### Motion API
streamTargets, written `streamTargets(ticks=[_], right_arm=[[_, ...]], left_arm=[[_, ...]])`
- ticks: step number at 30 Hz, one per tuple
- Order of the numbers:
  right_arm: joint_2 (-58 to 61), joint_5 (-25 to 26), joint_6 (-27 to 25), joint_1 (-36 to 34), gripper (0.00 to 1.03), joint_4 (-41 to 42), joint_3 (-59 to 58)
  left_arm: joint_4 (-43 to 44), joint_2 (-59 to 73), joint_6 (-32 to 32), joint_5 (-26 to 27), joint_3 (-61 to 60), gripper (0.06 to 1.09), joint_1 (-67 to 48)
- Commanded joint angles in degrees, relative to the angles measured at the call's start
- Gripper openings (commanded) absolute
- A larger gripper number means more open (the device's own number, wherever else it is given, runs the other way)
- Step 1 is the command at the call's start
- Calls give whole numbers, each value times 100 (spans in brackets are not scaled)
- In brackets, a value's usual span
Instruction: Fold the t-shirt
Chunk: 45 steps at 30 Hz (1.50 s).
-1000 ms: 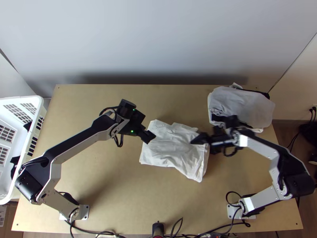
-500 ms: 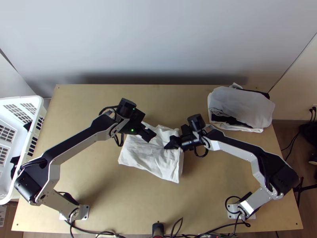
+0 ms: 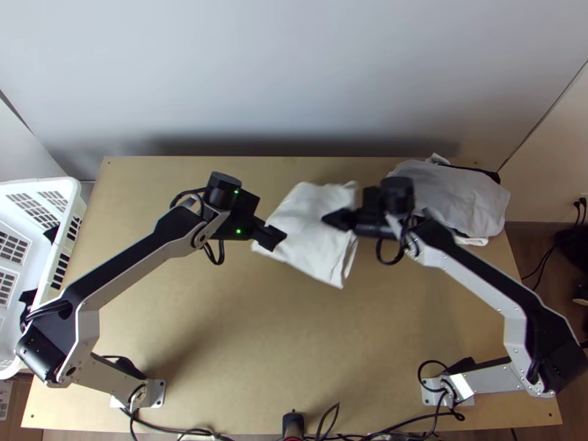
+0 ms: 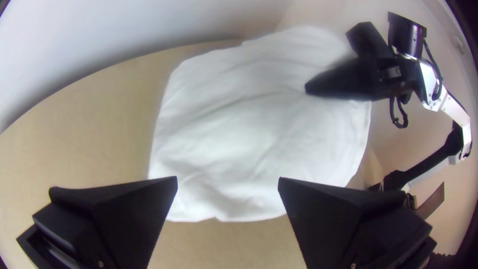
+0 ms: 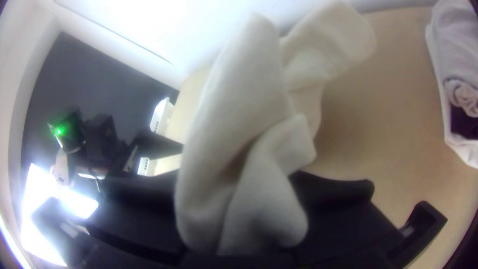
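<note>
Shirt [image 3: 305,228] is near mid-table [image 3: 220,331], compact and four-sided; folding looks well along, with perhaps one last fold, squaring and stacking left. At its three o'clock, the right gripper [image 3: 329,220] pinches a bunched part; at nine, the left gripper [image 4: 227,184] gapes wide, gripping nothing. Pile [image 3: 470,191] sits toward two o'clock.

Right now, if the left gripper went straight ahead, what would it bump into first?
Probably the white t-shirt, which is right in front of the open left gripper. I can't tell how big the gap is, or whether the gripper would slip just past the cloth.
</note>
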Motion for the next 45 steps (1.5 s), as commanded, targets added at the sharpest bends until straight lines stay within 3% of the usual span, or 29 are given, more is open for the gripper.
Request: streamTargets(ticks=[1,10,14,18,23,28,36,45], right_arm=[[-262,92,-190,-716,3,-331,670],[-280,57,-32,-1200,2,-568,1663],[19,-251,126,-1516,2,-1148,2542],[511,-1112,504,-2140,2,-1746,3456],[1162,-2281,496,-3045,3,-2449,4423],[1689,-3204,337,-3968,3,-2660,4748],[2331,-3635,-58,-4803,3,-2730,4801],[2726,-3863,-761,-4926,3,-3143,4897]], left_arm=[[13,-57,-29,-9,48,104,169],[5,-40,-3,-9,13,104,231],[-13,-49,32,-9,-5,104,310],[-22,-57,59,-9,-14,104,398],[-30,-101,68,-9,-49,104,433],[-30,-119,76,0,-75,104,450],[-4,-110,120,-9,-84,104,459],[5,-75,226,-9,-75,104,547]])
